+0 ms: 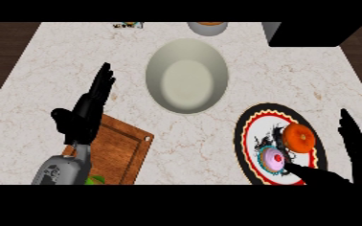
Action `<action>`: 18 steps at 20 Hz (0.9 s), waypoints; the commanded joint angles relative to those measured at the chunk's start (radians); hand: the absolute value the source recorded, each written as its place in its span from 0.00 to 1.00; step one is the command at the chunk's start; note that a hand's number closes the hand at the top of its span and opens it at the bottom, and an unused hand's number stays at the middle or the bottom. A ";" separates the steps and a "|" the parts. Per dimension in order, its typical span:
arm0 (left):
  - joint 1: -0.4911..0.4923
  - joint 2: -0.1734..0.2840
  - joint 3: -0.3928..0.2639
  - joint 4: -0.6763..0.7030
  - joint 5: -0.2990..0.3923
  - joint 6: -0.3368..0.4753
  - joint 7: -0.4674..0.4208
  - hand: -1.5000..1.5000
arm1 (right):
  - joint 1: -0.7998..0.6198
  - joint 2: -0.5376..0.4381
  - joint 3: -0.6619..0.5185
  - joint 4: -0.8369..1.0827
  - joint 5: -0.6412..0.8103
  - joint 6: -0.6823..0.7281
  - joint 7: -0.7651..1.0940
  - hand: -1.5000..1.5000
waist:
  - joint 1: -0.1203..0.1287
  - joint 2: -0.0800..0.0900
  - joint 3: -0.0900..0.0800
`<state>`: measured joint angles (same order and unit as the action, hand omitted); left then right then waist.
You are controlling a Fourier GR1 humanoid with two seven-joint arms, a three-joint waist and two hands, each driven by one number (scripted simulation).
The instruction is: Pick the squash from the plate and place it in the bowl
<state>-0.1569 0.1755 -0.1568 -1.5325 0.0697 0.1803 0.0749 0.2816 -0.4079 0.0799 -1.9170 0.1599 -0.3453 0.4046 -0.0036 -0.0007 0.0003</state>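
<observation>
A view straight down onto a pale, veined, marble-like worktop. At the lower right of the frame lies a round plate with a black and red rim and a white, patterned centre. On its right side rests the squash, a small, rounded orange thing with a darker dimple in its top. Just beside it, toward the lower left, sits a pink and white cupcake-like item on the same plate.

The right hand enters at the lower right corner, released, with its fingers straight at the frame's right edge and its thumb reaching in over the lower part of the plate; the squash lies between them and is not yet grasped. The left hand rests open at the left of the frame, fingers pointing up, above a brown wooden cutting board.

The bowl, a smooth, pale grey-green oval with a deep hollow, stands in the upper middle, well apart from the plate.

The squash looks stiff and smooth-skinned, probably light and not fragile, though its round shape may let it roll or slip. The best hold seems to be across its widest middle, fingers on one side and thumb opposite, keeping clear of the neighbouring item.
</observation>
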 commanded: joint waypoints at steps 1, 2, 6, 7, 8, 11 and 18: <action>-0.060 -0.029 0.012 0.016 -0.042 0.011 0.046 0.50 | -0.010 0.028 -0.043 -0.038 -0.020 0.054 0.036 0.00 | -0.001 0.000 0.000; 0.035 -0.023 0.001 -0.048 -0.041 -0.004 0.017 0.50 | -0.034 0.075 -0.031 0.035 -0.009 0.035 -0.025 0.00 | 0.003 0.000 0.000; 0.066 -0.059 0.004 0.006 -0.045 -0.021 -0.058 0.50 | 0.002 0.083 -0.093 0.068 -0.075 0.100 -0.087 0.00 | 0.001 0.000 0.000; 0.006 0.020 0.098 0.016 0.024 -0.087 -0.021 0.50 | 0.027 0.122 -0.073 0.132 -0.067 0.078 -0.179 0.00 | 0.000 0.001 0.000; -0.024 -0.012 0.064 -0.029 -0.009 -0.057 0.073 0.50 | 0.057 0.118 -0.095 0.064 -0.073 0.096 -0.139 0.00 | -0.001 0.000 0.000; 0.001 -0.078 0.006 0.017 -0.079 -0.021 -0.003 0.50 | -0.045 0.181 -0.064 0.172 -0.024 0.062 -0.149 0.00 | 0.001 0.001 0.000; 0.032 -0.065 0.069 -0.039 -0.072 -0.083 0.012 0.50 | -0.102 0.210 -0.132 0.255 -0.020 0.122 -0.182 0.00 | 0.003 0.000 0.000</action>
<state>-0.1311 0.1254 -0.0974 -1.5505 0.0117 0.1097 0.0749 0.2269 -0.2267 -0.0313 -1.7194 0.1288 -0.2392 0.2353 -0.0016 -0.0008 -0.0004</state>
